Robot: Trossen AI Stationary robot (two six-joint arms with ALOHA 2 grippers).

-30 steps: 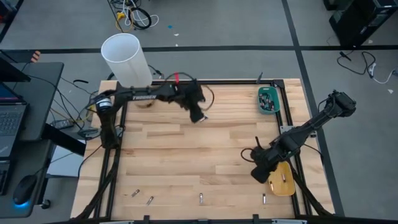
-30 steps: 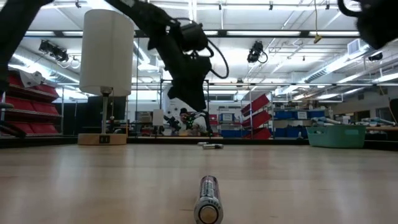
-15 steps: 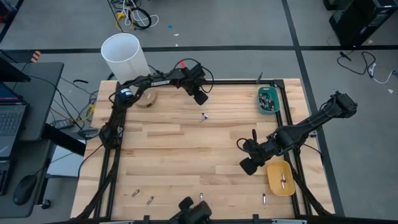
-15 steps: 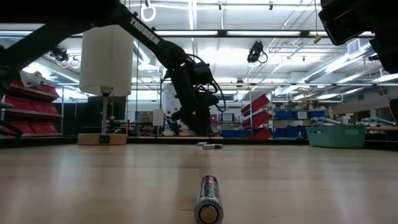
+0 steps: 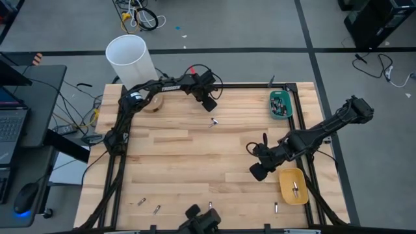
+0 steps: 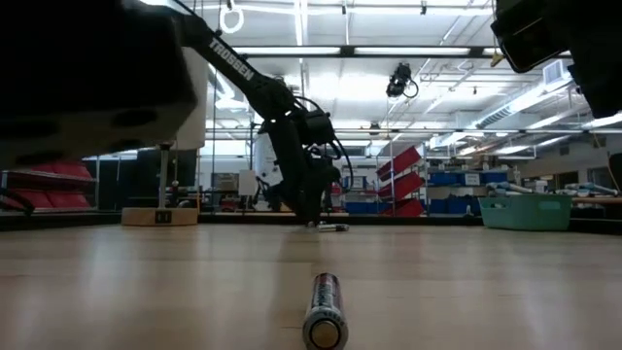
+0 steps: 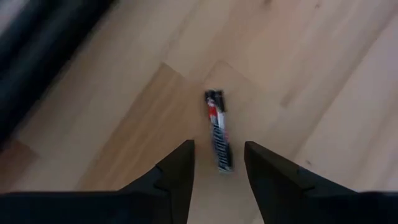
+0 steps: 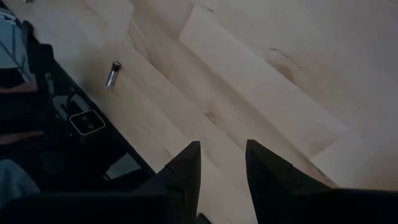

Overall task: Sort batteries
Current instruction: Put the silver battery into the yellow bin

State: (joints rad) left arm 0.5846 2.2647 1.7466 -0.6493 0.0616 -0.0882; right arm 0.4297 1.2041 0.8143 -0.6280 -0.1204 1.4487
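Across the wooden surface (image 5: 195, 149) we see the white cylinder (image 5: 132, 62) standing off the far left corner, the yellow tray (image 5: 294, 186) at the near right holding two cells, and the teal tray (image 5: 280, 104) at the far right holding several. Our left gripper (image 5: 209, 104) hovers near the far edge, jaws released and empty, with a dark battery (image 7: 217, 130) lying on the surface just ahead of its fingertips (image 7: 180, 163). Our right gripper (image 5: 257, 170) hangs just beside the yellow tray, jaws parted around nothing we can see. Four more batteries (image 5: 209, 207) lie spread along the near edge; one of them fills the foreground of the low view. We judge the step in hand to be the left arm's pickup of the dark battery. To do it well, we should bring the jaws down astride the battery's middle, turn the wrist so they close across its width, and close only once both sit level with the surface, since a round cell can roll away.
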